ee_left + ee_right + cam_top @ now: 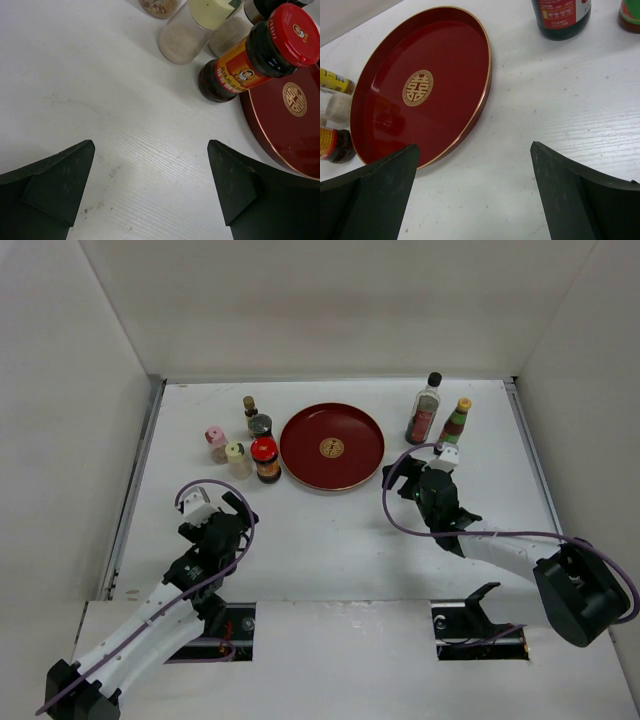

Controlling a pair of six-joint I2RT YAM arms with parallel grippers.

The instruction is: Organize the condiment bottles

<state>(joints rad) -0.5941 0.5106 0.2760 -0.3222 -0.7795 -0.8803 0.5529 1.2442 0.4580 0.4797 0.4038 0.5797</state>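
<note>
**Toppling risk where the bottles are crowded**

Nearest the bases, the left pincer (150,150) and the right pincer (475,150) are held with fingers apart and nothing between them, over bare desk (330,530). Just ahead of the left one, the red-capped bottle (250,60) is stood hard by the rim of the plate (445,50), with the pale-capped shaker (192,30) close beside it. If a wide approach were made there, that shaker could be knocked over or the plate shoved. Farther off, at the right, the tall black-capped bottle (425,412) and the slim yellow-capped bottle (457,422) are stood near each other. The tall one, if gripped high or nudged sideways, is judged likely to be tipped into its neighbour.
</note>
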